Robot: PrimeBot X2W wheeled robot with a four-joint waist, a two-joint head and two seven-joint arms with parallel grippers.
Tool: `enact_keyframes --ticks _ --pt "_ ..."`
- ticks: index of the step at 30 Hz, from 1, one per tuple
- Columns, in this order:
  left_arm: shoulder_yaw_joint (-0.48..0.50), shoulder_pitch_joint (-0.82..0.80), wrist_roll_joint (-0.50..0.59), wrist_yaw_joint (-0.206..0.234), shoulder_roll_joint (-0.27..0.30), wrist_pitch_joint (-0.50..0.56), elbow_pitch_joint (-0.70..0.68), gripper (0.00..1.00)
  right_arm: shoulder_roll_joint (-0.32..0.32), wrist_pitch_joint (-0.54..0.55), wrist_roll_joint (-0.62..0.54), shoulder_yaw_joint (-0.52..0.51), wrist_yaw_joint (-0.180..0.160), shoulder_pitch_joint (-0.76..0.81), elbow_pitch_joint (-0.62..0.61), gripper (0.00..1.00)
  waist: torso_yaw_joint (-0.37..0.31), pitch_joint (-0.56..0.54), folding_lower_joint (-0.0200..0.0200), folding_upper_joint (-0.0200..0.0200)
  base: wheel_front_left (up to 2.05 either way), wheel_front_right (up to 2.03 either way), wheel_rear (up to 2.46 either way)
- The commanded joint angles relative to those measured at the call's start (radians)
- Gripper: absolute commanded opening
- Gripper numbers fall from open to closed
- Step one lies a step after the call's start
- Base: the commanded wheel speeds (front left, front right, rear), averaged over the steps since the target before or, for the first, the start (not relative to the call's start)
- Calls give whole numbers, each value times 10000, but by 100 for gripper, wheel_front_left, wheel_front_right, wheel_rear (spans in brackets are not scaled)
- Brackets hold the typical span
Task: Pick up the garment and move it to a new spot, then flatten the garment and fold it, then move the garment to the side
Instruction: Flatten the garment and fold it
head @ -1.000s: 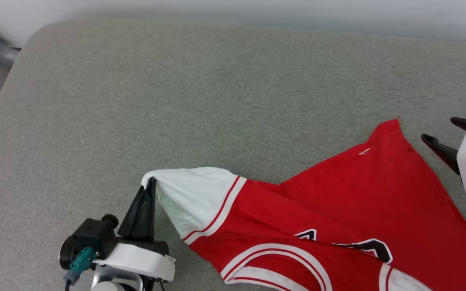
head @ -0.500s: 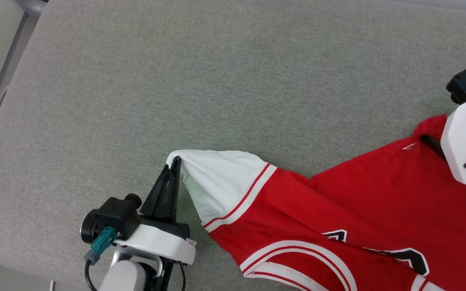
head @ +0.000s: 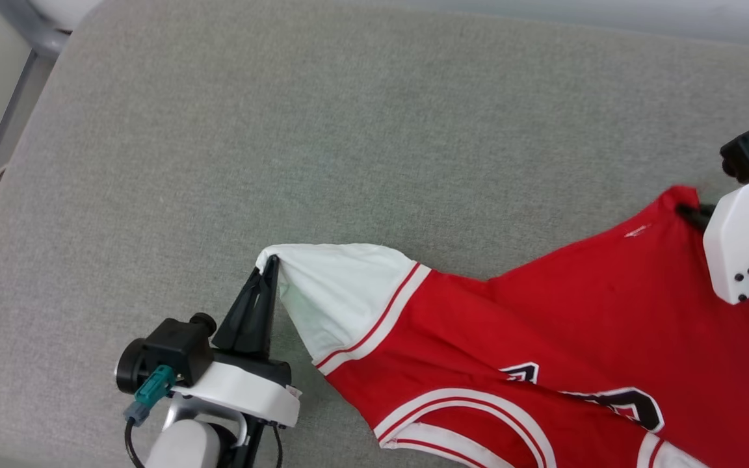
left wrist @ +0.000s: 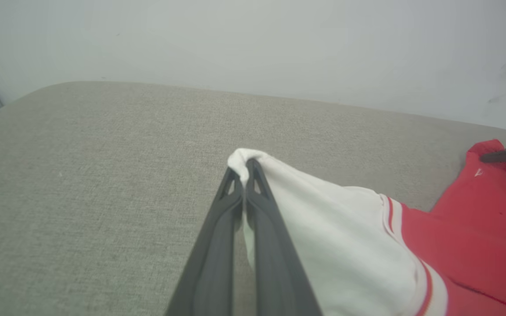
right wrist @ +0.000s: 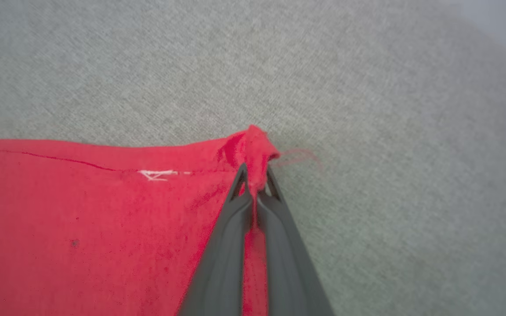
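Garment (head: pixel 543 325), a red jersey-style T-shirt, lies creased across the near right part of the grey fabric-covered bench (head: pixel 348 130), held at two well-separated points and drawn out between them. Left hand (head: pixel 273 261): the two dark fingers (left wrist: pixel 218 245) are pressed together on the outer edge of the white sleeve (head: pixel 342 286). In the left wrist view a thin fold of white cloth is caught between them and the sleeve end is pulled into a peak over the tips. Right hand (head: pixel 688 212): in the head view it is largely hidden behind its white wrist housing (head: pixel 729 240), with only dark fingertips showing at the far red corner. In the right wrist view its fingers are clamped tight on that corner, with red cloth pinched between them and puckered above the tips. A loose red thread (right wrist: pixel 299 153) trails just beside the corner, and a small white mark (right wrist: pixel 158 174) sits on the cloth near the edge. Red-and-white striped trim (head: pixel 374 318) separates sleeve from body. A curved white-and-red band (head: pixel 459 398) lies near the bottom of the head view, beside part of the black, white-edged lettering (head: pixel 628 403), which folds break up so that it cannot be read. A pale wall (left wrist: pixel 253 44) rises behind the bench in the left wrist view.
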Motion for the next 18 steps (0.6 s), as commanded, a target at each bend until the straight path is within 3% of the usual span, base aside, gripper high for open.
enact_keyframes --ticks 1,8,18 --pt "79 -90 120 -51 190 -68 -44 0 -68 -524 -4 -36 -15 -259 -183 0 -262 -390 -1 0 0 0 0" --pt "320 -914 282 -119 907 80 -439 0 -221 -2028 48 -108 -15 -472 -785 0 -837 -1213 -1 0 0 0 0" --pt "416 -2781 393 -150 1513 900 -1614 0 -215 -2930 -374 -879 -15 -754 -1909 0 -1468 -1612 -1 0 0 0 0"
